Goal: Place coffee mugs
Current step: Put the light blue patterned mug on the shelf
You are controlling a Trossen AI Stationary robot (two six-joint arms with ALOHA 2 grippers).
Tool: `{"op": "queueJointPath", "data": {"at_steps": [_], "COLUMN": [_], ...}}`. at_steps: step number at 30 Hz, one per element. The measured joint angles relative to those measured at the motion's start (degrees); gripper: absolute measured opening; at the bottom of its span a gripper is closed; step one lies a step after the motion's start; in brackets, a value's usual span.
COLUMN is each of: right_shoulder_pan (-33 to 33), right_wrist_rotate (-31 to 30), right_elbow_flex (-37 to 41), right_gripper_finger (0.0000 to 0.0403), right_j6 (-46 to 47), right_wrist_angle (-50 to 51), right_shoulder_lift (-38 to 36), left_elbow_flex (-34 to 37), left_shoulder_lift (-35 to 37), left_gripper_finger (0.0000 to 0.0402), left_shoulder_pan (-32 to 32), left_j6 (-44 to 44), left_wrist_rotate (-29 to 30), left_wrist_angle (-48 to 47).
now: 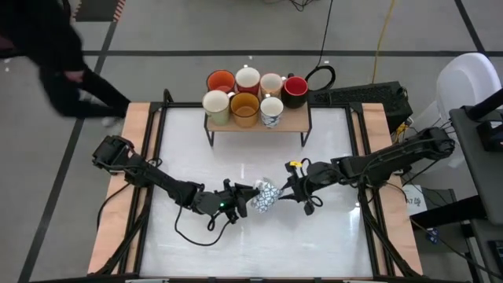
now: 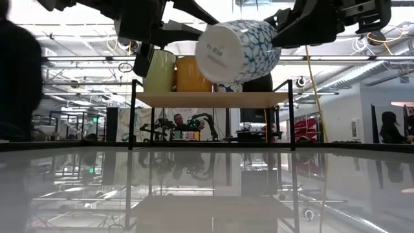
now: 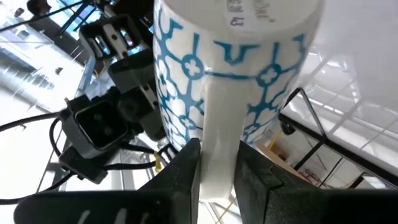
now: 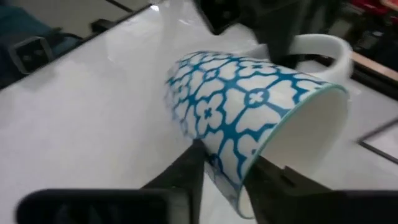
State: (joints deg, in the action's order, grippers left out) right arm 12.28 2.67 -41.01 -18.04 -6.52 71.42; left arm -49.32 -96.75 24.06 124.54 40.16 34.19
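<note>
The blue-patterned mug (image 1: 266, 196) hangs on its side above the table (image 1: 330, 244), between both tools. The left gripper (image 3: 216, 177) has its fingers pressed onto the white handle (image 3: 217, 143), one either side. The right gripper (image 4: 227, 171) is closing on the rim wall, one finger outside on the pattern and, as far as the right wrist view lets me judge, the other inside the mouth.

The mug is glazed ceramic: rigid, smooth, probably slippery under hard pads, and likely to chip if dropped. It looks moderately heavy for its size. The handle is a narrow loop, a firm hold but one about which the body could swing; the rim grip will be thin and could slide along the glaze. Together they should be steady.

Beyond both grippers, seven other mugs (image 1: 245, 108), orange, red, amber and cream cylinders, crowd the small wooden shelf (image 1: 295, 123), which has black metal legs.
</note>
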Motion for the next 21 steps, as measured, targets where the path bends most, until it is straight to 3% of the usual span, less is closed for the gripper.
{"op": "queueJointPath", "data": {"at_steps": [6, 12, 17, 21], "right_shoulder_pan": [-0.21, -0.22, -0.11, 0.12], "right_wrist_rotate": [6.13, 6.28, 4.03, -1.02], "right_elbow_flex": [0.04, 0.11, 0.11, -1.79], "right_gripper_finger": [0.0013, 0.0005, 0.0003, 0.0003], "right_j6": [-1.88, -3.36, -2.93, -0.50], "right_wrist_angle": [-2.62, -3.71, -3.10, 2.19], "right_shoulder_lift": [0.85, 0.87, 0.42, -1.02], "left_elbow_flex": [-0.04, -0.04, -0.04, -0.04], "left_shoulder_lift": [0.02, 0.11, 0.11, 0.04], "left_gripper_finger": [0.0105, 0.0176, 0.0262, 0.0339], "left_shoulder_pan": [-0.92, -1.27, -2.49, -2.74], "left_j6": [-5.08, -14.49, -27.26, -36.72], "left_wrist_rotate": [0.11, 0.37, -1.16, 3.82], "left_wrist_angle": [0.73, 0.75, -0.44, -1.65]}}
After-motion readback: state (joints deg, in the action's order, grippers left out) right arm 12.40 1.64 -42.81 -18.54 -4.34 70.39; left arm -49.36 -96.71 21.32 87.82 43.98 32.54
